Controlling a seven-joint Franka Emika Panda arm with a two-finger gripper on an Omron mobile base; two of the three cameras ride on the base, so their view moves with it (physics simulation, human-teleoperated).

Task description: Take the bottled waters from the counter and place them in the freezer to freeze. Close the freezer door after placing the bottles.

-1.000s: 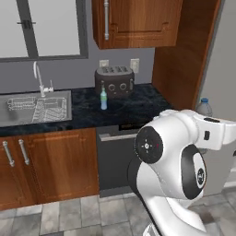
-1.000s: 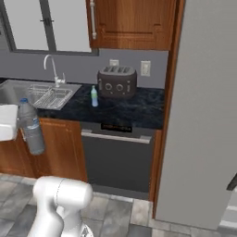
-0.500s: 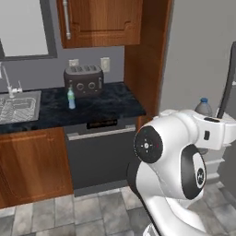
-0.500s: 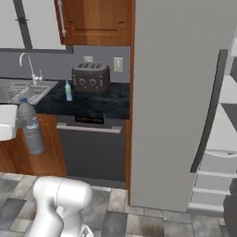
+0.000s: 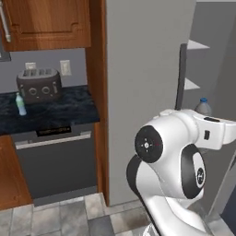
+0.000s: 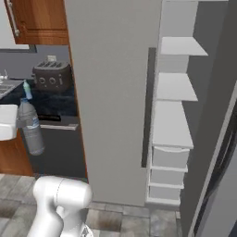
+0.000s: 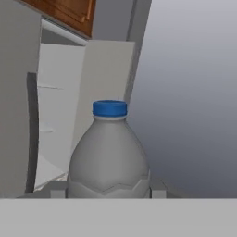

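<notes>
My gripper is shut on the grey-clear bottled water, whose dark blue cap points up. From the right base the same bottle hangs upright at the left, held off the floor in front of the counter. Its cap pokes up behind my arm in the left base view. The second bottled water, pale blue with green, stands on the black counter next to the toaster. The freezer stands with white shelves showing, and its freezer door is swung open at the right.
A dark toaster sits at the back of the counter, over a dishwasher front. The fridge's left door is closed, with its dark handle. Brown cupboards hang above. Grey tiled floor lies below.
The whole picture has slid left as the base turned right: sink and window have nearly left the views and the open freezer has come in. The bottle stays in the gripper.
</notes>
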